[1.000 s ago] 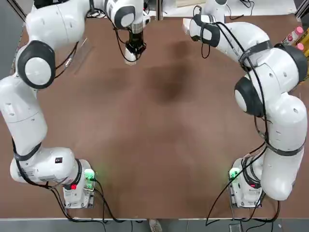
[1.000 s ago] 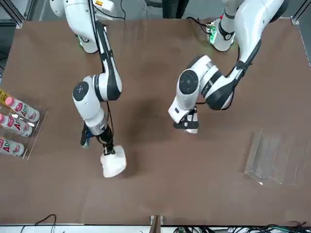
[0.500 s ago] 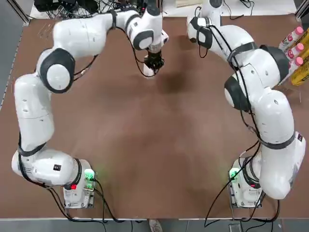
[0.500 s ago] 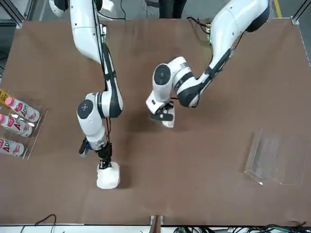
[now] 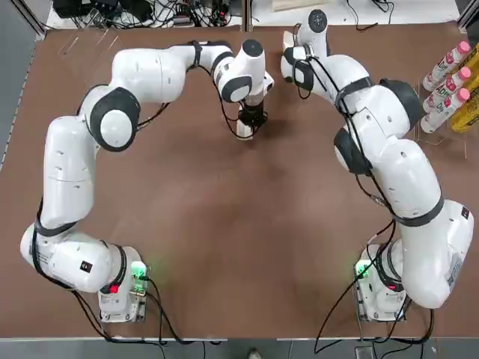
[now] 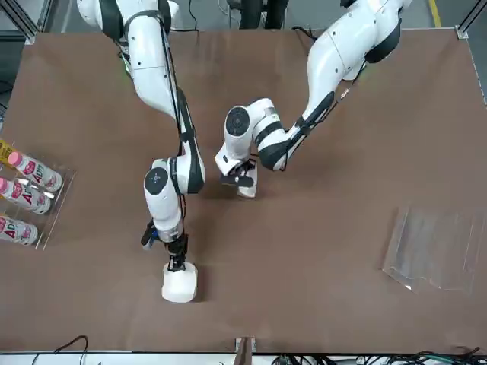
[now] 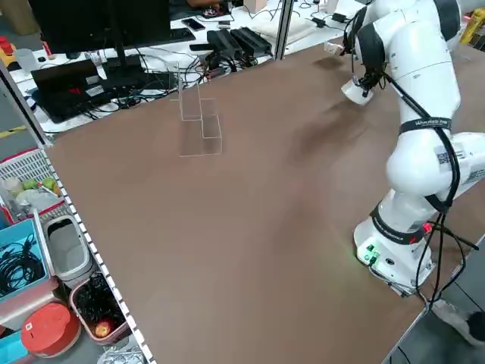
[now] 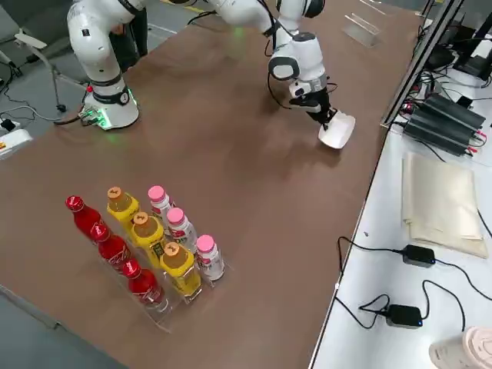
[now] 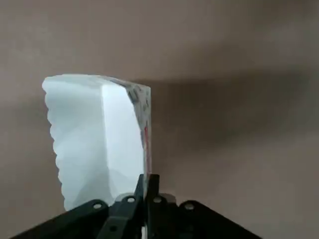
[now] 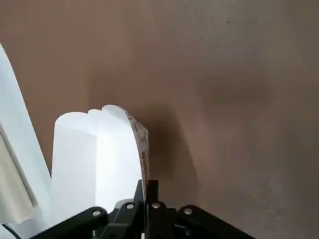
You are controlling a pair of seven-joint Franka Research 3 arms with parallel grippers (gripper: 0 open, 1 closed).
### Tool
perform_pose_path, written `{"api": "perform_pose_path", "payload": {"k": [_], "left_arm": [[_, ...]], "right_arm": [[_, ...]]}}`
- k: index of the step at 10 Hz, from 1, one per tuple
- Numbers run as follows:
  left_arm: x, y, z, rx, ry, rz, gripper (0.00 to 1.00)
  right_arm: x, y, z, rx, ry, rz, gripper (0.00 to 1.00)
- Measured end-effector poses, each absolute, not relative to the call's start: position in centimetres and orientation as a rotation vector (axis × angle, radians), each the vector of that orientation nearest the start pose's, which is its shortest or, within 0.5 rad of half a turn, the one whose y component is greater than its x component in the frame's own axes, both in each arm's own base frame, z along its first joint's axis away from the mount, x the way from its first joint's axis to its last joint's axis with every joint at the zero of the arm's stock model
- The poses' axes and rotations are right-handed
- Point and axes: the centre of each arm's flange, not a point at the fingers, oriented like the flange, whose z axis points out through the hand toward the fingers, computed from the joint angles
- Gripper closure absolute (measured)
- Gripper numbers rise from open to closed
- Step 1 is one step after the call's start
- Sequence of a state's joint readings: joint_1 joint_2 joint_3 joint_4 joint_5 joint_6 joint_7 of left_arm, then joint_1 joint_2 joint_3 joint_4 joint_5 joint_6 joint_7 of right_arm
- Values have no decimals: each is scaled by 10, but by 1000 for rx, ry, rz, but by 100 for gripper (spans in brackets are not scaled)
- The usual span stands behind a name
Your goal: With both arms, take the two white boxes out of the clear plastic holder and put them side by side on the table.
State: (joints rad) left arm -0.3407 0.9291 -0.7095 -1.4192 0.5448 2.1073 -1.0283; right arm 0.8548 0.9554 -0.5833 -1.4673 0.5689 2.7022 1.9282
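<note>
The left gripper [image 9: 145, 191] is closing on the wall of one white box [image 9: 94, 144], an open-topped carton, holding it above the table [image 6: 304, 304]. The right gripper [image 10: 145, 194] is pinching the wall of the other white box [image 6: 179, 284] above the table. The clear holder [image 6: 430, 251] is standing on the table, carrying neither box. A clear rack [image 8: 164, 317] is holding red, yellow and pink-capped bottles [image 8: 184, 231].
</note>
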Motion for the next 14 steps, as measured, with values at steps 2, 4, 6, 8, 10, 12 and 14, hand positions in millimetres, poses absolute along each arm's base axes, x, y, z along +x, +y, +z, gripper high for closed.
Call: {"api": "perform_pose_path", "payload": {"k": [2, 4, 6, 8, 10, 12, 14], "left_arm": [[470, -548, 219, -3182, 159, 135, 88], [475, -547, 222, -3188, 146, 124, 61], [489, -543, 235, -3207, 110, 90, 30], [517, -524, 268, -3241, 28, 35, 14], [549, -491, 307, -3261, -83, 5, 13], [580, -443, 336, -3228, -194, 3, 4], [610, -384, 383, -3211, -324, -16, 0]], "right_arm": [[693, 292, 211, -1701, 2148, -379, 98], [692, 298, 209, -1723, 2134, -388, 98], [691, 298, 203, -1736, 2136, -394, 98], [689, 300, 191, -1734, 2154, -404, 98], [686, 308, 186, -1733, 2165, -449, 98], [686, 313, 187, -1726, 2168, -465, 97], [686, 315, 189, -1721, 2166, -464, 96]]}}
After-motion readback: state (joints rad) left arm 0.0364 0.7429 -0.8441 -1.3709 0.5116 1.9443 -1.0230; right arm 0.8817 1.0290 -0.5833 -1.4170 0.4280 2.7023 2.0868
